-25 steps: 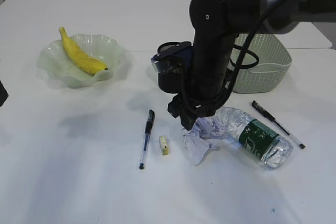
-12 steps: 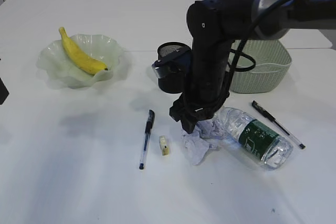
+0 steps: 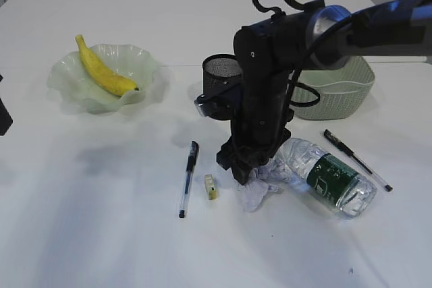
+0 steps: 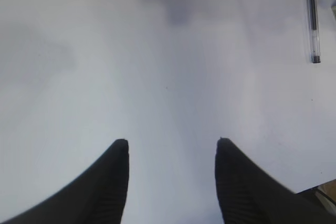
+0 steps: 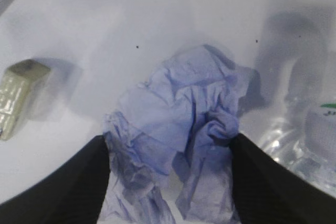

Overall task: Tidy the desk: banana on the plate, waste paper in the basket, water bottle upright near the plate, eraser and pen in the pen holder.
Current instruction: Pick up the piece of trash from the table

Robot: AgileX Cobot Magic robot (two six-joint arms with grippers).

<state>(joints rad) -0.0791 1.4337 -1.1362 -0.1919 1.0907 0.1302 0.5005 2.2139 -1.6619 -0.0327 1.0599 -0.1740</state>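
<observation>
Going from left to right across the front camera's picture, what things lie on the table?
plate with the banana → pen → eraser → waste paper → water bottle → second pen

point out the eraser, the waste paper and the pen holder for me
eraser [image 3: 212,186], exterior view, middle of the small pale block.
waste paper [image 5: 181,129], right wrist view, centre of the crumpled ball between the open fingers.
pen holder [image 3: 221,71], exterior view, mesh wall near the rim, left of the arm.
</observation>
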